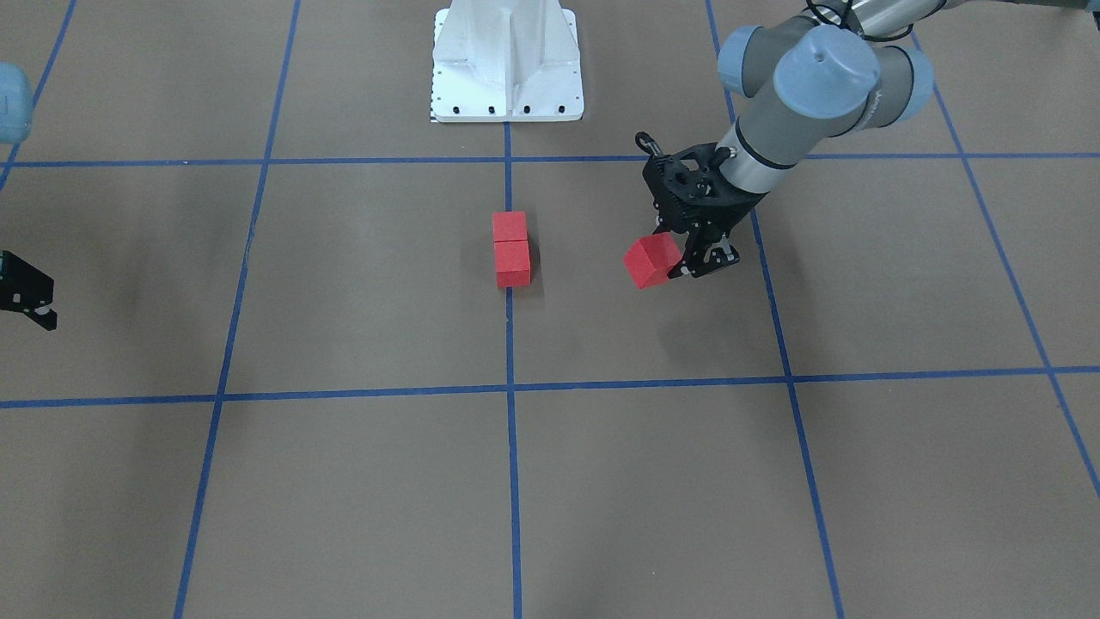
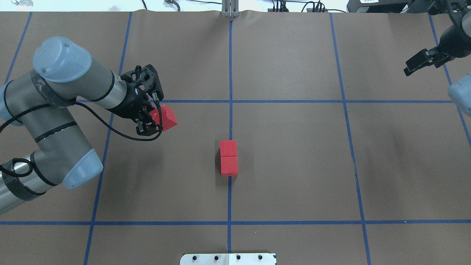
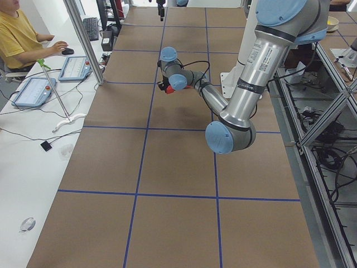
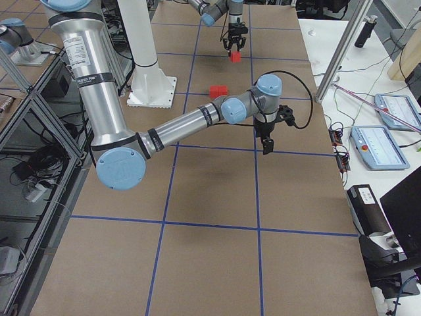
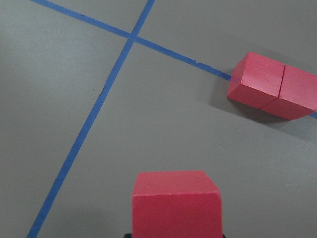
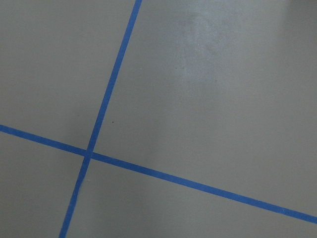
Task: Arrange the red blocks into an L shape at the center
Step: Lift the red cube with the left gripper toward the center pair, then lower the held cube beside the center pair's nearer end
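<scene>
while left fingers (image 1: 711,256) clamp one red block (image 1: 653,260) (aloft), two others (image 1: 513,263) touch at center (image 1: 447,258).

Six cameras, one scene.
Two look down from high up: one from behind the robot, one facing its white base (image 1: 507,77). Two look along from the ends. Two ride the wrists, very close. Both high ones see the two red blocks (image 2: 229,157).

Brown tabletop (image 2: 294,165), gridded in blue tape (image 2: 294,223). Beside the tabletop: white desk (image 3: 22,167) carrying tablets (image 3: 33,92), a seated person (image 3: 17,36) in yellow, and an aluminium post (image 3: 83,39).
</scene>
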Motion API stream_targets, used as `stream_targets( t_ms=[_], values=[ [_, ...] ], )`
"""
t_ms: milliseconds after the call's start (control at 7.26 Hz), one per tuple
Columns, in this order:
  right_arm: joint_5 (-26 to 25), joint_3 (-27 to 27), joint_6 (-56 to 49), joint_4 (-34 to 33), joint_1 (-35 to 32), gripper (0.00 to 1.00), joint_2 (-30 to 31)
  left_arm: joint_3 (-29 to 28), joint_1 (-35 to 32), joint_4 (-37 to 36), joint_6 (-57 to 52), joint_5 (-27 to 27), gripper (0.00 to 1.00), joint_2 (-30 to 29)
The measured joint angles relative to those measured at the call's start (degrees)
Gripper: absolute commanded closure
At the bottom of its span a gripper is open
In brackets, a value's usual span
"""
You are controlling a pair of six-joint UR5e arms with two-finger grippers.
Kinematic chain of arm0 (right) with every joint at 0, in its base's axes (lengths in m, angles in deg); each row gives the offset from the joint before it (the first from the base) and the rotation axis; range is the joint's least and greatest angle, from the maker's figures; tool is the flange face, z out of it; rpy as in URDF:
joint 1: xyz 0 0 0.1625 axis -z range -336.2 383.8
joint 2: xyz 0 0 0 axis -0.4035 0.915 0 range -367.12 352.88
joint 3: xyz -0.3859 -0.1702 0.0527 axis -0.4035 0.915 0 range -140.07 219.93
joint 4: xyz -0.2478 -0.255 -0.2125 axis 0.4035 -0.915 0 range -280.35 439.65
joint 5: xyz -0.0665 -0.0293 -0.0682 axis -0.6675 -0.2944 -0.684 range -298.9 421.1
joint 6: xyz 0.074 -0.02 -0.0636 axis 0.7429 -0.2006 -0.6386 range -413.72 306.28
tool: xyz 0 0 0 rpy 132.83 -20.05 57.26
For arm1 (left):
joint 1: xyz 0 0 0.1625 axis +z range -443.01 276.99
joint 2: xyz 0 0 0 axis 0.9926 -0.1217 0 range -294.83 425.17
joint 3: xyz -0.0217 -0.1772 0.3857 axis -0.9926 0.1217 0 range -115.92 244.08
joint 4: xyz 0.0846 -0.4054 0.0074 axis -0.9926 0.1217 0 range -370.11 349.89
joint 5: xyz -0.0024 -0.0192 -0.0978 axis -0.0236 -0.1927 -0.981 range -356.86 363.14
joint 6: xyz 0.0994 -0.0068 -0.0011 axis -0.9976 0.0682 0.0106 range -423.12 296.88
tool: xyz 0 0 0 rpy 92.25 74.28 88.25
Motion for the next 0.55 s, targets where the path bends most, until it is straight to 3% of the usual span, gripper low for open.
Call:
stream_targets(
  t_ms=[276, 551],
  values=[
    [-0.01, 0.06, 0.0, 0.0, 0.0, 0.01, 0.08, -0.37, 4.76, -6.2, -8.22, 6.68, 1.0, -3.15],
    [-0.01, 0.08, 0.35, 0.0, 0.0, 0.01, 0.12, -3.08, 7.91, -17.24, -13.03, 7.97, 1.0, -10.85]
  ],
)
